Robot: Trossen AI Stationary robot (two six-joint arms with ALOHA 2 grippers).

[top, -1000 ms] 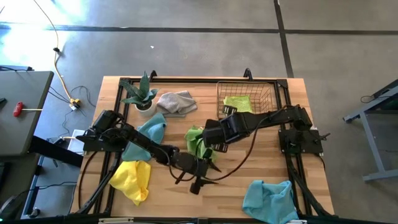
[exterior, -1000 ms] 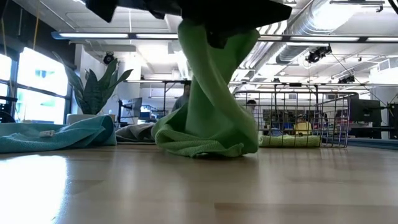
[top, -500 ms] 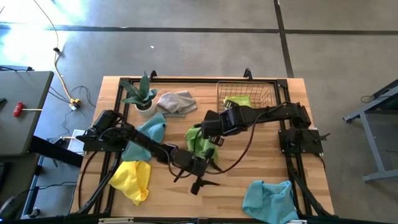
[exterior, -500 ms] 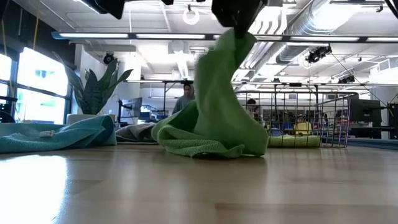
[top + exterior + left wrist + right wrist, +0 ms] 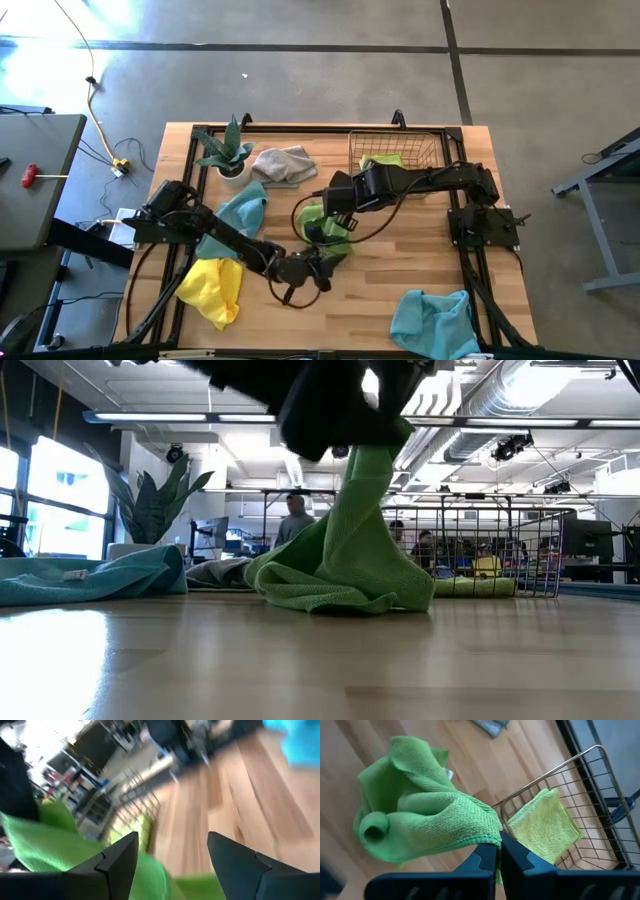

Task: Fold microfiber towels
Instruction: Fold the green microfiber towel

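Since prior frame: left pincer [image 5: 318, 277] slid in beside lime towel [image 5: 325, 228], fingers apart, ready for lower edge | right pincer [image 5: 498, 851] clamped on towel corner, lifting it off desk [image 5: 400, 285] mid-centre; folded one lies in basket [image 5: 428, 152] beyond

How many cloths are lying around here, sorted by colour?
Light blue: 2, one beside the plant and one at the table's near edge.
Lime green: 2, one pinched in the right tool and one folded in the wire basket.
Yellow: 1.
Grey: 1.
Total: 6 cloths.
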